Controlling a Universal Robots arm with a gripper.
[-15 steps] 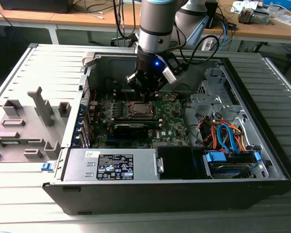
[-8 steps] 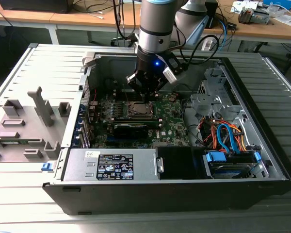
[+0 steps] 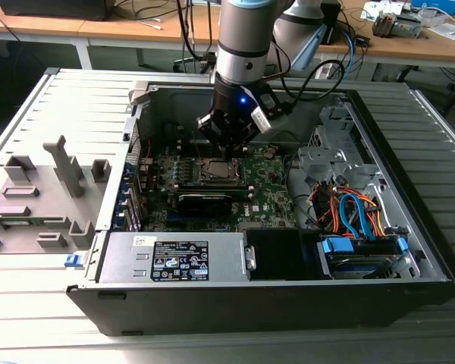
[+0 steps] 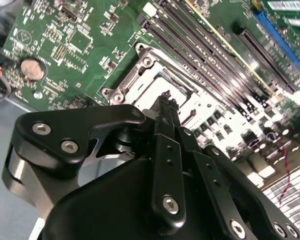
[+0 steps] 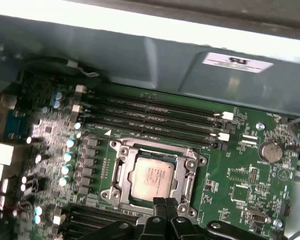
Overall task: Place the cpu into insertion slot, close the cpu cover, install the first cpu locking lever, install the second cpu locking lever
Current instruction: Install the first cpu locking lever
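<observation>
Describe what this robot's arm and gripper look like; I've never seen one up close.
The arm is a thick silvery-grey tube with a black wrist section carrying a small blue light. Dark cables hang alongside it. The gripper is matte black metal: flat linked bars joined by silver screw heads, narrowing to two slim fingers, with a rounded black housing behind them.

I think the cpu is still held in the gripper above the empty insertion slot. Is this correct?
No. The cpu already lies in the insertion slot, as the first wrist view shows. The gripper hangs above it with its fingers closed together, holding nothing.
</observation>
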